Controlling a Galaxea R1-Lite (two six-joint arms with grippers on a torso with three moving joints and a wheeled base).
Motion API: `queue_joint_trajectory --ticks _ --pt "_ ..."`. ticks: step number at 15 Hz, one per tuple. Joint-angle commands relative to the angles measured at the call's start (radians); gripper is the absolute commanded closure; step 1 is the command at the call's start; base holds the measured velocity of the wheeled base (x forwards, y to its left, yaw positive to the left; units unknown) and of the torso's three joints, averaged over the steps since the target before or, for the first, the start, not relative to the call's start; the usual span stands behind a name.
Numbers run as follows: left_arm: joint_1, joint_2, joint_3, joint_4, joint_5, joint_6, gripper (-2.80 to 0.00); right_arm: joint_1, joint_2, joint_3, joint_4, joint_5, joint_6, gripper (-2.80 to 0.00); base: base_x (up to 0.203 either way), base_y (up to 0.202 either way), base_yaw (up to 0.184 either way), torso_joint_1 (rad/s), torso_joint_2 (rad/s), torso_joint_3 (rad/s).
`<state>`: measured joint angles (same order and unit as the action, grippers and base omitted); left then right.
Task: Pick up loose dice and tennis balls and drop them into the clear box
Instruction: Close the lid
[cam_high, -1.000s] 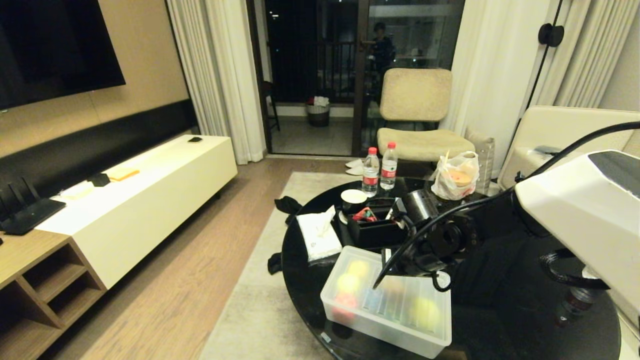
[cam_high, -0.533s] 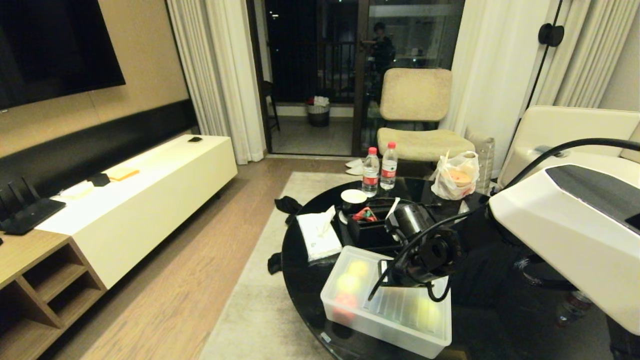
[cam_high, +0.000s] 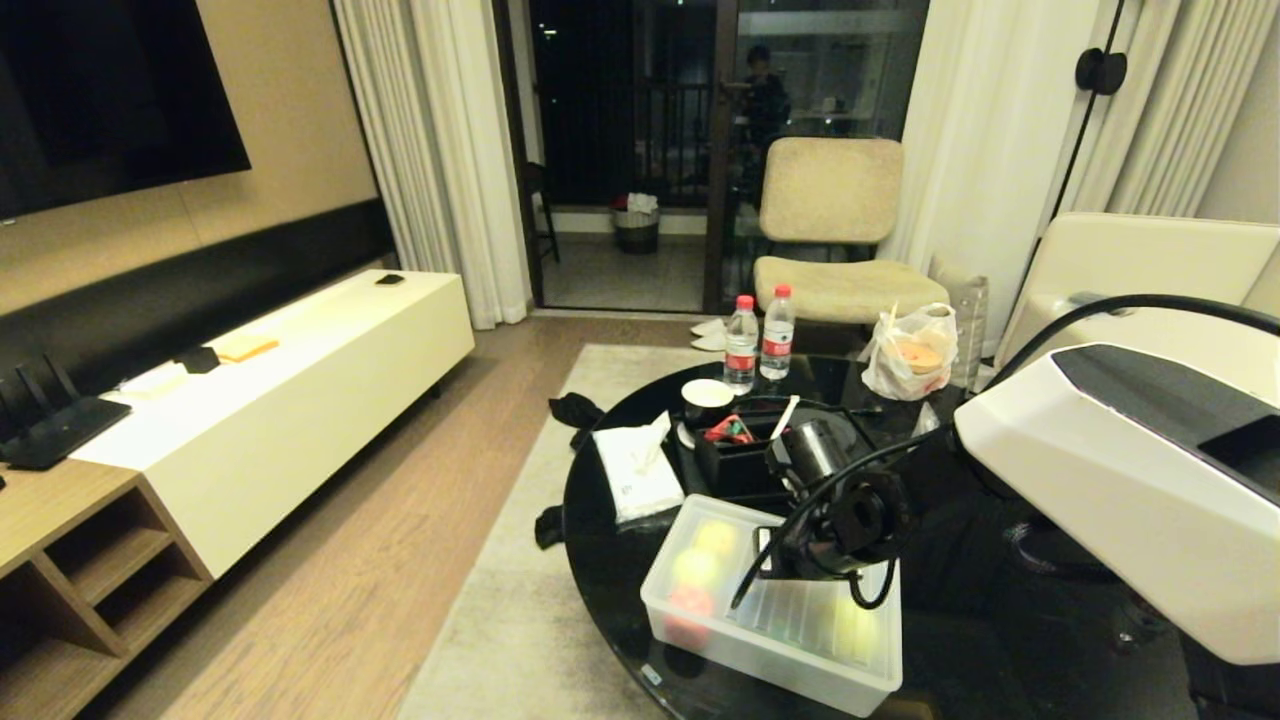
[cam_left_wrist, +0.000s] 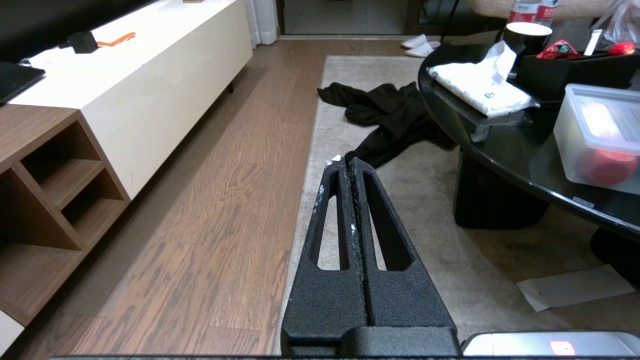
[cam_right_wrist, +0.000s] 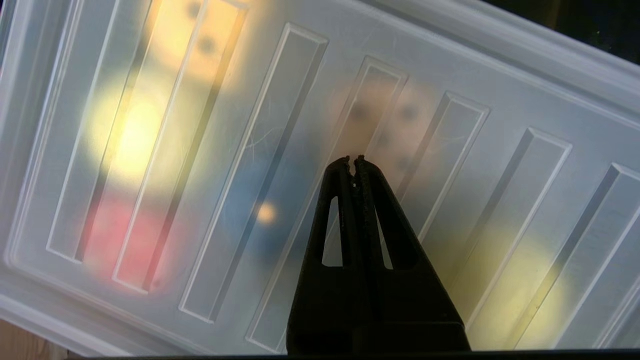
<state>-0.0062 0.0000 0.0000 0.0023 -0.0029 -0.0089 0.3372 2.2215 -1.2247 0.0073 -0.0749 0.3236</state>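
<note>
Frosted lid: blurring everything inside the clear box
dice: only pips showing through
right gripper: hovering above, pinched closed, empty
left gripper: idling closed

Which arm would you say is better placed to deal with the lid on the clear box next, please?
Right, probably. The right gripper hangs shut just above the ribbed lid of the clear box, while the left gripper is parked low beside the table, pointing over the rug.

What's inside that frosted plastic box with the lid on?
Through the clear box's ribbed lid: blurred tennis balls, pale dice with dark pips, plus red and blue blobs I can't identify. The frosted lid hides the details.
</note>
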Motion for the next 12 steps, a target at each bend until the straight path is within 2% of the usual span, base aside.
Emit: queue_joint_trajectory --ticks 1,12 --pt "0.0 0.0 0.0 0.001 0.0 0.0 0.0 0.0 0.015 0.007 -0.004 0.001 0.002 0.0 0.0 0.0 0.0 0.0 0.0 0.0" --pt "0.0 0.0 0.0 0.001 0.0 0.0 0.0 0.0 -0.082 0.024 -0.001 0.001 0.001 0.0 0.0 0.0 0.0 0.0 0.0 0.0"
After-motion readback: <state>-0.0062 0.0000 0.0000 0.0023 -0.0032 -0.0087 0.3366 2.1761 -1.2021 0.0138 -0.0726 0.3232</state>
